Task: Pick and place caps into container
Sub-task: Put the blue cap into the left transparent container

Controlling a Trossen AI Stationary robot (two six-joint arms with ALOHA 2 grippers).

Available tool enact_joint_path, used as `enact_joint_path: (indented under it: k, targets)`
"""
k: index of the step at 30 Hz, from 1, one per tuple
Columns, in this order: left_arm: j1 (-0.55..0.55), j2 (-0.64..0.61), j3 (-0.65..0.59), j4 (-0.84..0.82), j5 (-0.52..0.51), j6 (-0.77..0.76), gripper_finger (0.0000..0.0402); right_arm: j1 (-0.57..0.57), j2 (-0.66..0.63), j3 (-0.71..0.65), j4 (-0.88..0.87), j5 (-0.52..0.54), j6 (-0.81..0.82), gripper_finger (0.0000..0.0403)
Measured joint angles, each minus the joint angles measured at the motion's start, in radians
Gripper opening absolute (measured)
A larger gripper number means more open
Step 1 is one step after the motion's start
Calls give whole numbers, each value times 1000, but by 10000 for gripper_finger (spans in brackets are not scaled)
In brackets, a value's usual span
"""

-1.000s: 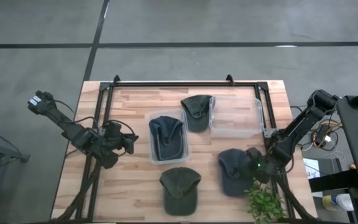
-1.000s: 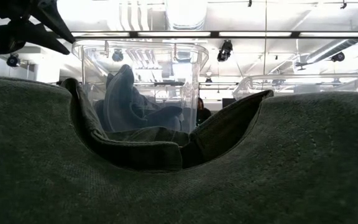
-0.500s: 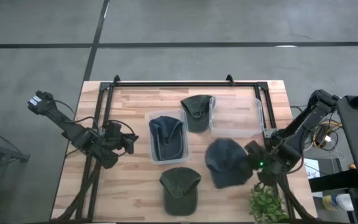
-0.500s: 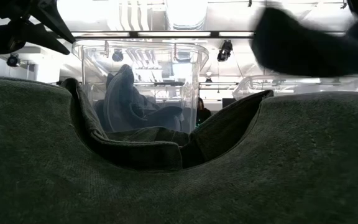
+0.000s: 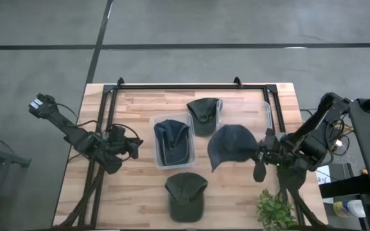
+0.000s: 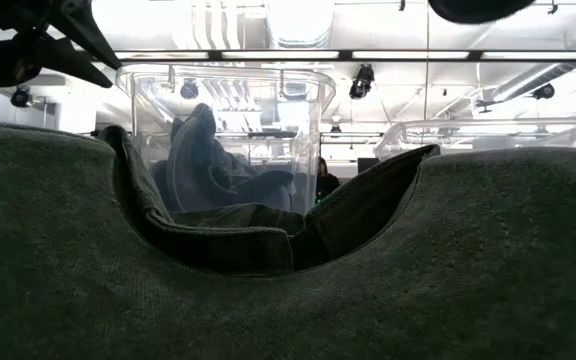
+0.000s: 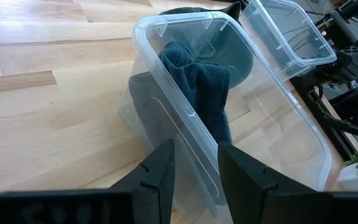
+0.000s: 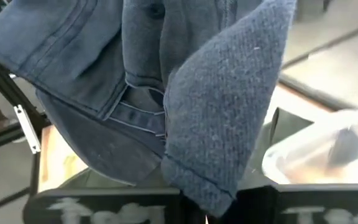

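Wooden table (image 5: 140, 192): two clear containers (image 5: 173, 142) (image 5: 244, 120), two olive caps (image 5: 186, 194) (image 5: 203, 114).

My arms: dark, jointed, loose black cables along them. Left claw (image 7: 194, 177): two flat black fingers with pale notch marks. Right claw (image 5: 260, 157): black, small green light behind it.

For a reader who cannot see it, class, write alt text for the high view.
Seen from above, the right gripper holds a slate-blue cap lifted above the wooden table, beside an empty clear container. Another blue cap fills a second container; two olive caps lie on the table, one between the containers, one near the front edge. The left gripper waits at the table's left.
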Motion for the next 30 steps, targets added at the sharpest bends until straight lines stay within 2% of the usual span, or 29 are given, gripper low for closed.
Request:
enact_joint_path:
  k: [6, 11, 20, 27, 30]
  targets:
    - [0, 0, 0, 0, 0, 0, 114, 0, 0, 41, 54, 59, -194, 12]
    - [0, 0, 0, 0, 0, 0, 114, 0, 0, 38, 74, 108, -249, 12]
    - [0, 0, 0, 0, -1, 21, 114, 0, 1, 26, 77, 107, -239, 12]
    - [0, 0, 0, 0, -1, 27, 114, -1, -7, 26, 77, 100, -67, 11]
    - [0, 0, -1, 0, -1, 27, 114, 0, -22, 26, 79, 52, -18, 11]
